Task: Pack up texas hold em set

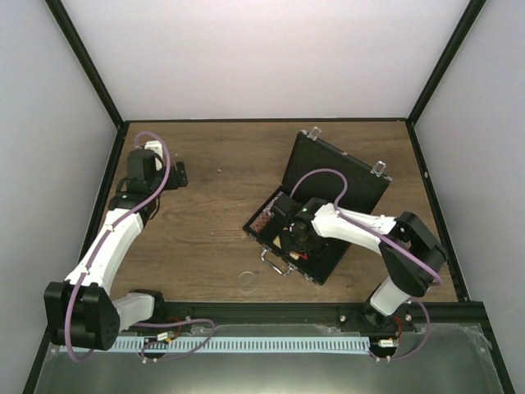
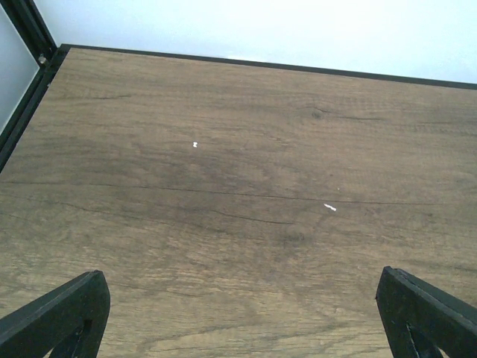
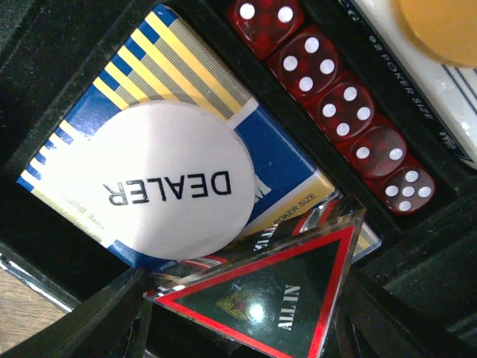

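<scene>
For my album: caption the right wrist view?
Inside the case: DEALER button on a card deck, five red dice, ALL IN triangle.

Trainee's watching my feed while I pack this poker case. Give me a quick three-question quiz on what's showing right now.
1. True or false: the left gripper is holding a chip.
2. How many red dice lie in the row inside the case?
3. What rests on the blue card deck? A) the DEALER button B) a die C) a coin
Key: 1 false, it is open and empty; 2 five; 3 A.
</scene>
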`<control>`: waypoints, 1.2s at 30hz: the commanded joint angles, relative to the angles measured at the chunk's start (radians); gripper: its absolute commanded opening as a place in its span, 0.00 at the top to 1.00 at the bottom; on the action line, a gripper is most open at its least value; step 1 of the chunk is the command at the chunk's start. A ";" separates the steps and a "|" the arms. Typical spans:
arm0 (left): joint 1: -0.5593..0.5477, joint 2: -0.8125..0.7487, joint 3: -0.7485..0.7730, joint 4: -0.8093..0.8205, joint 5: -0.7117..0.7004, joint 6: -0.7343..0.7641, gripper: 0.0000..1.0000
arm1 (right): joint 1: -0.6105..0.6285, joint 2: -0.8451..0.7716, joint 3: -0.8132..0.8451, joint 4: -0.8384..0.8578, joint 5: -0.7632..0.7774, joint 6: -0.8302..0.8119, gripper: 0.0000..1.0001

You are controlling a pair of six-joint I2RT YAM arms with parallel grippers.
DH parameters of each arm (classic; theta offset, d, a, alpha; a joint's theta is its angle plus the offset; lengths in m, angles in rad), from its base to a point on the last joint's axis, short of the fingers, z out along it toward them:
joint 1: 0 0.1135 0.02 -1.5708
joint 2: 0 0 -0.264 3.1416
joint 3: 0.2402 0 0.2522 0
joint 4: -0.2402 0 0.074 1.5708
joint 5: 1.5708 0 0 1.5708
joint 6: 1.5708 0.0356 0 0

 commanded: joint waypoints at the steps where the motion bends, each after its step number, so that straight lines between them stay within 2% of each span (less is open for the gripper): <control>1: -0.003 -0.008 0.005 0.001 0.001 0.006 0.00 | -0.005 0.032 0.042 0.002 -0.005 -0.015 0.48; 23: -0.003 -0.002 0.007 -0.001 0.023 -0.001 0.00 | -0.005 0.094 0.103 -0.019 0.007 -0.014 0.47; 30: -0.003 -0.004 0.008 0.000 0.027 -0.001 0.00 | -0.004 0.065 0.121 -0.059 0.033 -0.014 0.32; 36: -0.003 -0.005 0.006 -0.001 0.027 -0.002 0.00 | -0.004 0.016 0.111 -0.050 -0.006 -0.014 0.22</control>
